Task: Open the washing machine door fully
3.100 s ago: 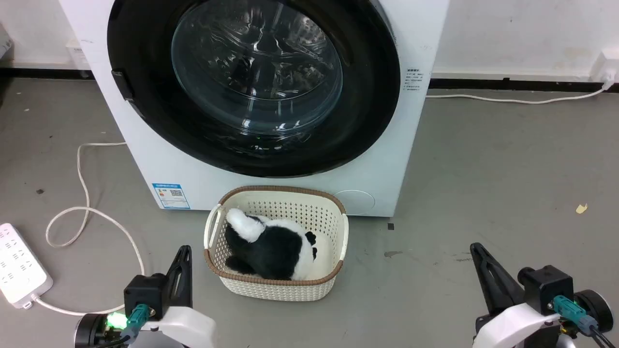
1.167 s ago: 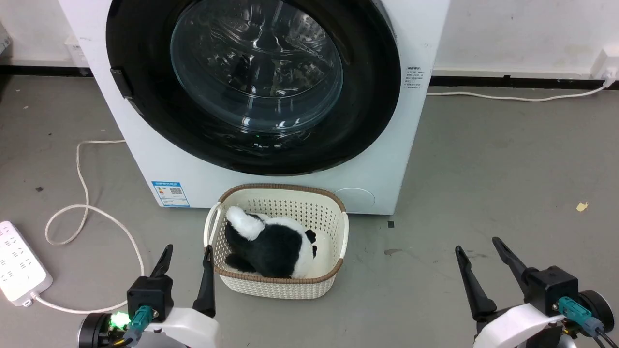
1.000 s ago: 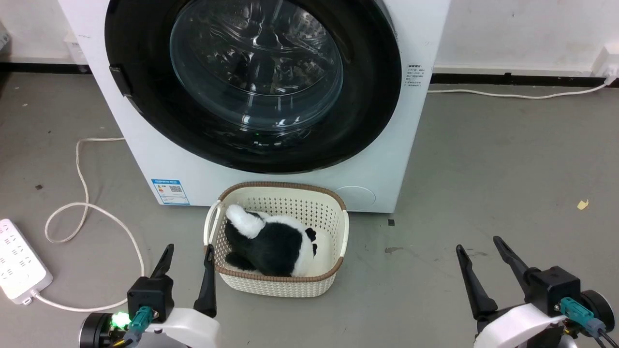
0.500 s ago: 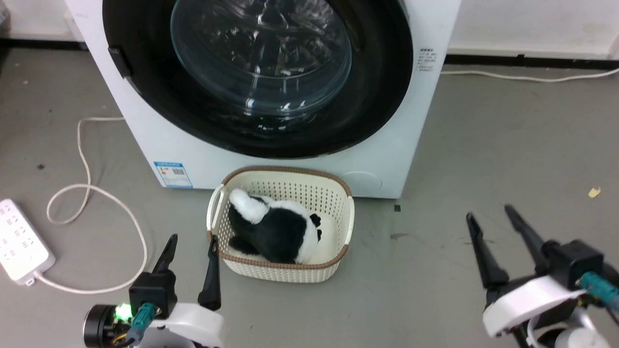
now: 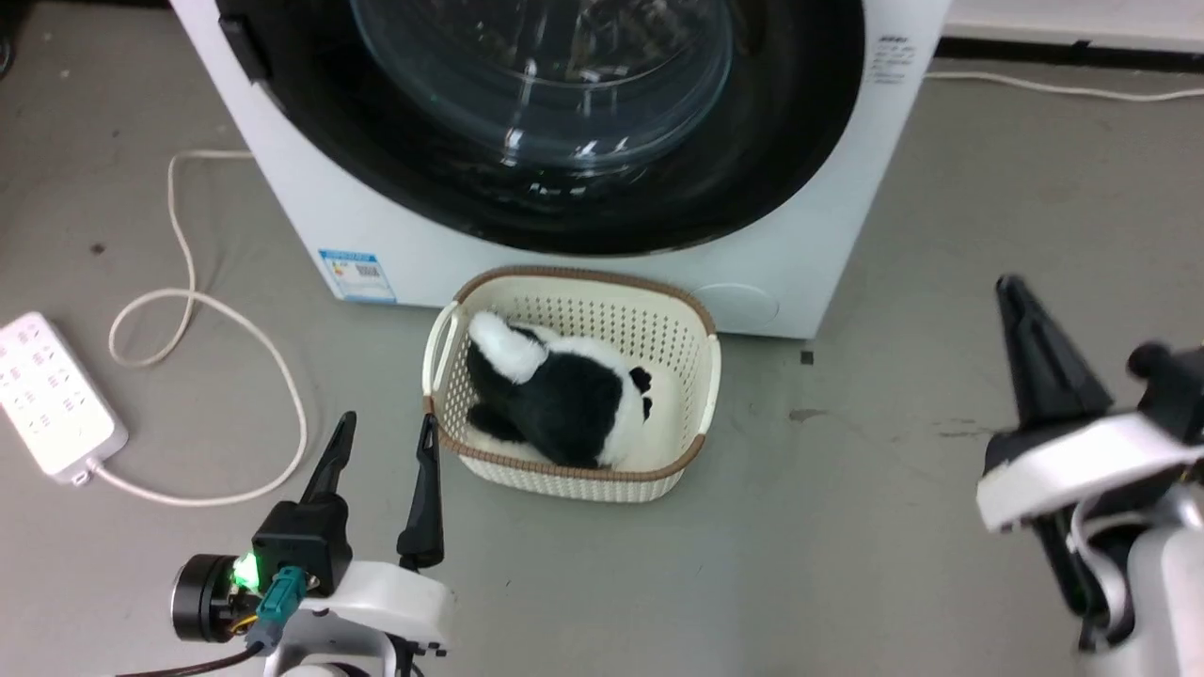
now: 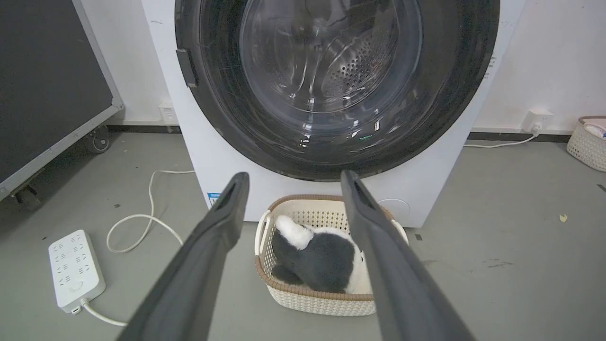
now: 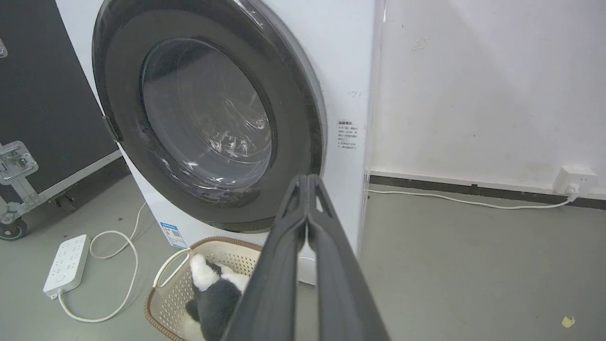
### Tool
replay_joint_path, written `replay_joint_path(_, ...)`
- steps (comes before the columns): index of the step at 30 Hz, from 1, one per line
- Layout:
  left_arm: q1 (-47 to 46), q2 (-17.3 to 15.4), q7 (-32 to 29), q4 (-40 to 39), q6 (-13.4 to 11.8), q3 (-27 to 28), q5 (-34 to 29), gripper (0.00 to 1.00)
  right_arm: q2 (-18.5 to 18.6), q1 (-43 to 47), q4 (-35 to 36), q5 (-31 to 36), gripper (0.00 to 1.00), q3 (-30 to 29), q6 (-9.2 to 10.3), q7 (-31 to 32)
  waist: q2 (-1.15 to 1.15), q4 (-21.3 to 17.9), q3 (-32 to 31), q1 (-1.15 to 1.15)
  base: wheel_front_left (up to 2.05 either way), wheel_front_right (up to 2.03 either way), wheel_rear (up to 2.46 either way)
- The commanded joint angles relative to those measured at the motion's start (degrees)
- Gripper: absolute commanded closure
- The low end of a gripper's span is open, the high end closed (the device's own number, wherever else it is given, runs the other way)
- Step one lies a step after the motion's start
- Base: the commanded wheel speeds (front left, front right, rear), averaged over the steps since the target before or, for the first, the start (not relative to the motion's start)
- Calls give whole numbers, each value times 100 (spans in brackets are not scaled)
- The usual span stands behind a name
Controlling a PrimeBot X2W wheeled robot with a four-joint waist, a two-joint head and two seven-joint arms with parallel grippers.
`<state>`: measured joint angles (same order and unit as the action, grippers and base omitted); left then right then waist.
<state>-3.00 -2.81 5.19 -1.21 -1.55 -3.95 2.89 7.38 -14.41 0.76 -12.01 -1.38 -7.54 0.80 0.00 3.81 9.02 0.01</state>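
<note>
A grey floor (image 5: 894, 564) meets a white wall (image 7: 473, 85) along a dark skirting strip (image 7: 473, 185), a black wheeled case (image 6: 42, 85) nearby.

The top of the washing machine door (image 5: 771, 169) is cut off by the top edge of the head view. The words on the blue label (image 5: 356, 275) are too small to read. The right gripper (image 5: 1014, 291) looks blurry there, and its arm runs off the right edge. In the right wrist view its fingers (image 7: 284, 265) hide part of the basket (image 7: 173, 298) and the soft toy (image 7: 215, 296), and the bottom edge cuts both off. In the left wrist view, another basket (image 6: 586, 144) is cut off at the right edge.
</note>
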Motion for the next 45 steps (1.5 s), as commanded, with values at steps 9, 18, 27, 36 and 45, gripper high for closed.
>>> replay_joint_path(9,-252,-4,169,-94,-94,-123,112,0,-123,-1008,-394,-628,100,-332,2,355,0,194,361,-1,0,0,0)
replay_joint_path(18,-391,-5,276,-149,-148,-224,184,0,-267,-2018,-1061,-1149,100,-816,3,915,0,352,661,-1,0,0,0)
replay_joint_path(27,-543,-5,384,-191,-204,-330,265,0,-340,-3189,-1978,-1503,100,-1518,3,1455,0,529,964,-1,0,0,0)
replay_joint_path(36,-689,-5,492,-226,-269,-471,360,0,-284,-4428,-3047,-1586,100,-2267,4,2042,0,716,1284,-1,0,0,0)
replay_joint_path(45,-841,-6,599,-259,-327,-617,457,0,-154,-5625,-4042,-1554,100,-2982,4,2582,0,917,1618,-1,0,0,0)
